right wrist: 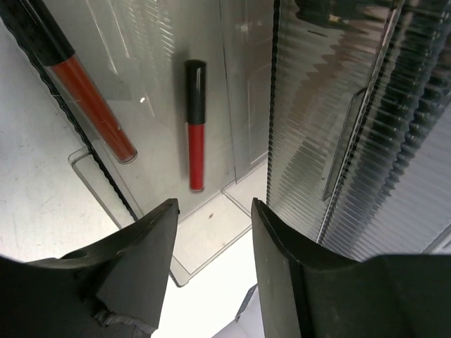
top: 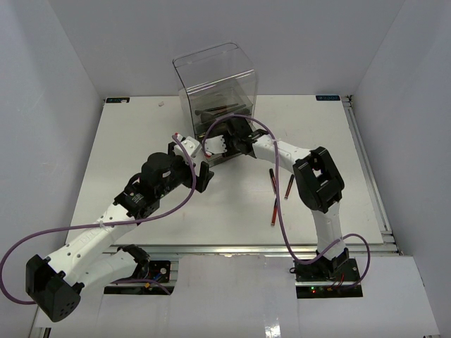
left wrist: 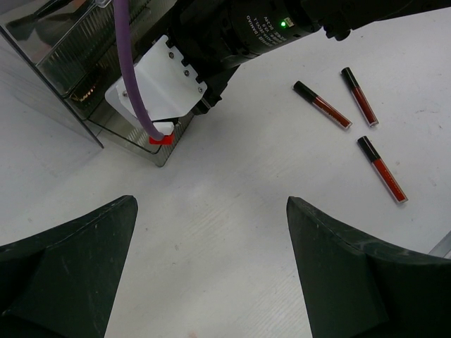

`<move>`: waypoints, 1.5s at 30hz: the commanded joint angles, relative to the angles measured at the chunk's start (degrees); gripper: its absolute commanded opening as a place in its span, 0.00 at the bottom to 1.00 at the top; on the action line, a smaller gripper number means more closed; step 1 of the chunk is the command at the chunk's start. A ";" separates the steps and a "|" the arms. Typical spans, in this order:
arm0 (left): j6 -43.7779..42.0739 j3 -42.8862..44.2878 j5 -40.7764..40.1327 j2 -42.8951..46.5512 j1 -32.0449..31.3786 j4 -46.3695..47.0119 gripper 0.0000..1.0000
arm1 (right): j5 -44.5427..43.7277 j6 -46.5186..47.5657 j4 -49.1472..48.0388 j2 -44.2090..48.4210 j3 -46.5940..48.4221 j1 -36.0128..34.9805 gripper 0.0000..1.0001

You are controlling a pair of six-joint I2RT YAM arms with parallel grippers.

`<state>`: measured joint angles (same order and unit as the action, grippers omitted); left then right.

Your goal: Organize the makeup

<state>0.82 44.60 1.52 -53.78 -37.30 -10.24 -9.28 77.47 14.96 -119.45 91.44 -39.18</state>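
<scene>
Three slim, glossy red-and-black tubes (left wrist: 381, 169) lie on the matte white counter (left wrist: 232, 183). Two more tubes lie inside the ribbed clear acrylic drawer box (top: 215, 77). The left tool (left wrist: 211, 211) gapes wide and empty. The right tool (right wrist: 215, 208) is parted and empty.

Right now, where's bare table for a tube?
Bare table left of the box to the left edge, and right of it to the far corner. Crowded: before the box, by left gripper and right gripper, and around the tubes.
</scene>
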 commanded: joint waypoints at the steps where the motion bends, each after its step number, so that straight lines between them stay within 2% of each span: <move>1: -0.35 0.02 0.79 1.07 0.41 0.78 0.98 | -0.30 -2.73 -1.07 4.23 0.46 -0.14 0.53; 5: -0.04 -0.31 4.62 1.53 0.38 1.69 0.98 | 2.64 -10.86 -1.07 10.96 -3.71 1.29 0.51; 10: 5.24 -1.00 10.41 1.03 0.45 4.96 0.98 | 11.28 -36.07 0.60 23.91 -10.56 7.21 0.48; 14: 15.83 1.97 15.11 -5.55 0.46 7.02 0.98 | 31.04 -55.06 1.64 34.55 -21.03 19.35 0.48; 17: 25.18 4.58 15.70 -11.55 -0.46 8.28 0.97 | 42.60 -65.56 0.26 39.14 -26.80 29.68 0.45; 18: 26.94 5.55 14.44 -13.74 -1.27 8.00 0.97 | 42.82 -67.94 0.33 39.58 -26.91 31.71 0.45; 22: 34.49 17.58 0.38 -28.13 -8.63 -0.15 0.96 | 49.36 -71.79 0.14 41.36 -30.69 41.55 0.53; 25: 40.67 31.85 -8.62 -41.36 -12.71 -10.77 0.93 | 50.83 -73.59 0.14 42.33 -31.53 44.96 0.54; 26: 42.34 37.95 -10.28 -46.74 -13.65 -15.88 0.90 | 51.07 -73.97 0.12 42.57 -31.67 45.67 0.54; 27: 43.92 44.00 -11.67 -51.94 -14.32 -21.08 0.82 | 50.98 -74.15 0.03 42.88 -31.68 46.10 0.54; 28: 45.97 48.25 -13.58 -55.48 -14.75 -24.33 0.68 | 50.95 -74.29 -0.17 43.46 -31.76 46.37 0.54; 30: 46.47 56.96 -13.89 -63.26 -15.64 -30.66 0.58 | 51.76 -74.93 -0.76 44.49 -32.49 47.02 0.55; 39: 49.27 77.95 -17.33 -78.58 -16.96 -42.32 0.57 | 53.36 -75.21 -1.89 47.14 -33.87 49.81 0.55; 45: 49.79 82.67 -17.20 -82.51 -17.49 -43.46 0.57 | 54.01 -75.62 -2.48 48.06 -34.78 50.13 0.56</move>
<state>49.04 123.28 -13.95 -137.47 -54.14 -50.36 42.74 2.84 14.58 -72.97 57.41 10.63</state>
